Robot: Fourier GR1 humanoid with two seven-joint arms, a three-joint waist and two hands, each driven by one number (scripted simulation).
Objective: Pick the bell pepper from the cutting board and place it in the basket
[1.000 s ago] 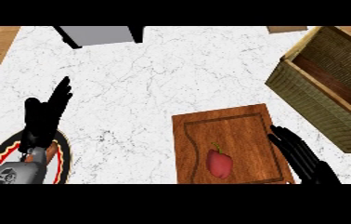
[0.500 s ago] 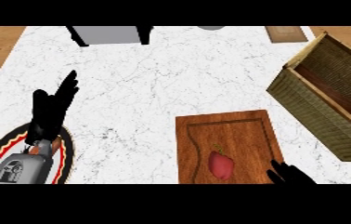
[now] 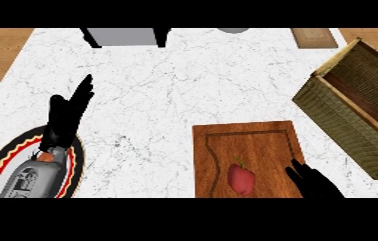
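- The left hand (image 3: 65,116) is way over on the left of the table (image 3: 170,85), fingers straight and pointing up, holding nothing. It's just resting there, with its forearm over a plate (image 3: 77,157) that has a red wavy rim.
- The bell pepper (image 3: 241,179) is lying on the cutting board (image 3: 251,137), just left of the right hand. As far as I can tell, nothing is touching it yet.
- The right hand (image 3: 316,184) comes in from the bottom edge over the board's right border. Its fingers are apart and fairly straight, wrapped around nothing. Only part of it shows.
- The basket (image 3: 334,116) sits up and to the right of that hand, past the board's far right corner and apart from it.
- Here's what I'd worry about:
  - The pepper is small and rounded, so if the fingers come in sideways they could nudge it and roll it left along the board instead of closing round it.
  - The basket wall nearest the hand looks tall. Carry the pepper too low and it clips the rim and lands on the table.
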